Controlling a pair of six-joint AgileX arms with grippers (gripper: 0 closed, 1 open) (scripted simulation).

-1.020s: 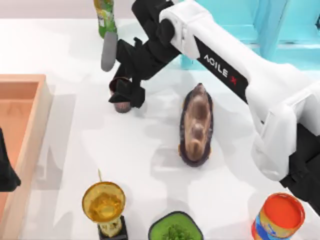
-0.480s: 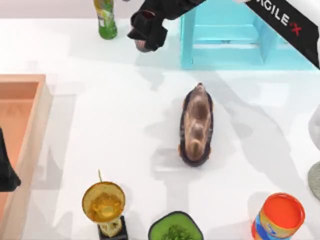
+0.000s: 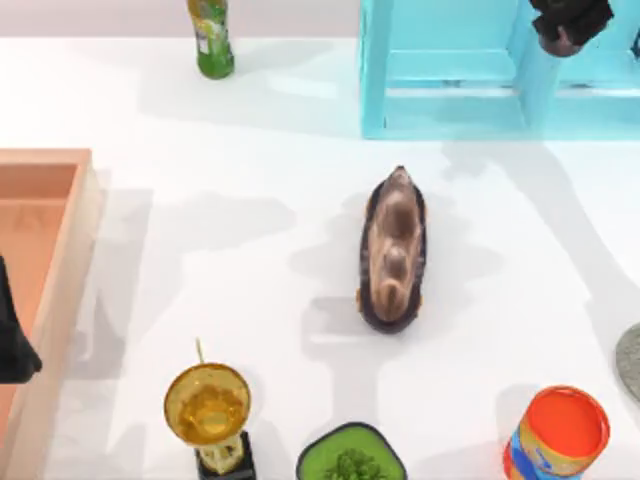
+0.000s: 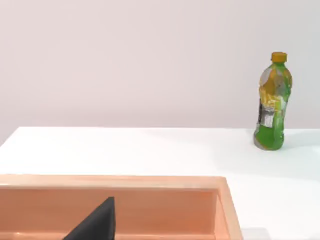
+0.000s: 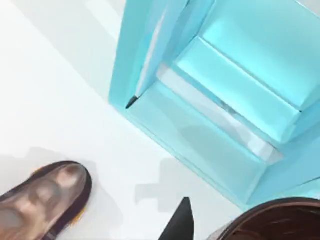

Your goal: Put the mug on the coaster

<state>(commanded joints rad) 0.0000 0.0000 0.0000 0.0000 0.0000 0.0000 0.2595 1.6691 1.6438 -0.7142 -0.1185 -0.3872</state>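
The mug (image 3: 556,42) hangs high over the back right of the table, above the teal rack, with my right gripper (image 3: 568,22) shut on it. Its coppery pink base peeks out below the dark fingers. The right wrist view catches its dark maroon inside (image 5: 280,224) beside one black fingertip (image 5: 181,226). A sliver of the grey coaster (image 3: 631,362) lies at the table's right edge, just behind the orange can. My left gripper (image 3: 14,338) stays parked at the left edge, over the wooden tray.
A teal rack (image 3: 450,85) stands at the back right and a green bottle (image 3: 211,40) at the back left. A brown oblong object (image 3: 392,250) lies mid-table. Along the front stand a gold trophy (image 3: 208,405), a green-filled bowl (image 3: 350,458) and an orange can (image 3: 558,435). A wooden tray (image 3: 62,250) sits left.
My right gripper has lifted the mug from the back left of the table and carried it rightward to above the teal rack. The left arm has not moved.
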